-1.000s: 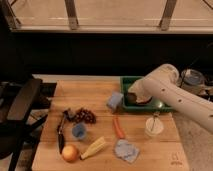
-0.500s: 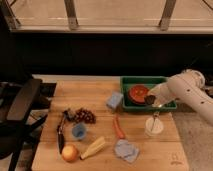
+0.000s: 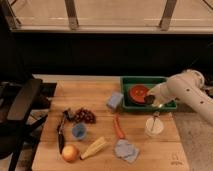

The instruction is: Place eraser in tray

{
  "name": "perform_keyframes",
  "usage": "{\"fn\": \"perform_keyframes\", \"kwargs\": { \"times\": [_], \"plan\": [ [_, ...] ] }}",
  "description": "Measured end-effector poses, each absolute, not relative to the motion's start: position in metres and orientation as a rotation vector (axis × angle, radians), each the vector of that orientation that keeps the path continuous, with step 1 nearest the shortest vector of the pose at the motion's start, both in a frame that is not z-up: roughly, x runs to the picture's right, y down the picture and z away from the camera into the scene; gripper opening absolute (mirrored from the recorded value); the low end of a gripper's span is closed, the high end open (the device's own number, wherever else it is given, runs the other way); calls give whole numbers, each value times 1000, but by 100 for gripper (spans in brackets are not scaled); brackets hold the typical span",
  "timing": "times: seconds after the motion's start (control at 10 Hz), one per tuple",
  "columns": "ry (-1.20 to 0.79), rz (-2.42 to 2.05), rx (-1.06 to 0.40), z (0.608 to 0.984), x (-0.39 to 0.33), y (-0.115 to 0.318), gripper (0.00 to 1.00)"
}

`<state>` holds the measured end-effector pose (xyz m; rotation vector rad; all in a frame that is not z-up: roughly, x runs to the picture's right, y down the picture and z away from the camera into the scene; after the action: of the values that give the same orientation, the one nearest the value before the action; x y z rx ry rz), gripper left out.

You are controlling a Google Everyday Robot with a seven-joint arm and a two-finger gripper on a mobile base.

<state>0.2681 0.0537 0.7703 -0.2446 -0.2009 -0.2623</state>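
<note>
The dark green tray (image 3: 129,81) stands at the back right of the wooden table and holds a red-orange bowl (image 3: 138,92). My white arm reaches in from the right, and my gripper (image 3: 151,99) hangs over the tray's front right part, just right of the bowl. A small dark shape (image 3: 149,100) sits at the gripper's tip. It may be the eraser, but I cannot tell, nor whether it is held or lying in the tray. No other eraser shows on the table.
A light blue block (image 3: 115,100) lies left of the tray. In front of the tray are a carrot (image 3: 118,127) and a white cup (image 3: 154,126). In front of the carrot lies a grey-blue cloth (image 3: 126,150), and further left lie corn (image 3: 95,147), an onion (image 3: 70,153), a blue cup (image 3: 78,131), grapes (image 3: 86,116) and a black-handled tool (image 3: 61,132). A black chair (image 3: 20,102) stands at the far left.
The arm has swung right, from across the tray's middle to its right side. The gripper moved from the tray's left part to right of the bowl, which now shows.
</note>
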Motion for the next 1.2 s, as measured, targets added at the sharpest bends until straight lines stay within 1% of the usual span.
{"fn": "perform_keyframes", "kwargs": {
  "times": [0.1, 0.2, 0.5, 0.8, 0.9, 1.2],
  "plan": [
    [-204, -225, -245, 774, 279, 51, 3],
    [-211, -189, -246, 780, 294, 49, 11],
    [-237, -108, -239, 799, 311, 34, 42],
    [-262, -33, -236, 800, 324, 37, 72],
    [-275, -16, -240, 802, 324, 41, 79],
    [-303, 1, -256, 808, 323, 50, 80]
  ]
}}
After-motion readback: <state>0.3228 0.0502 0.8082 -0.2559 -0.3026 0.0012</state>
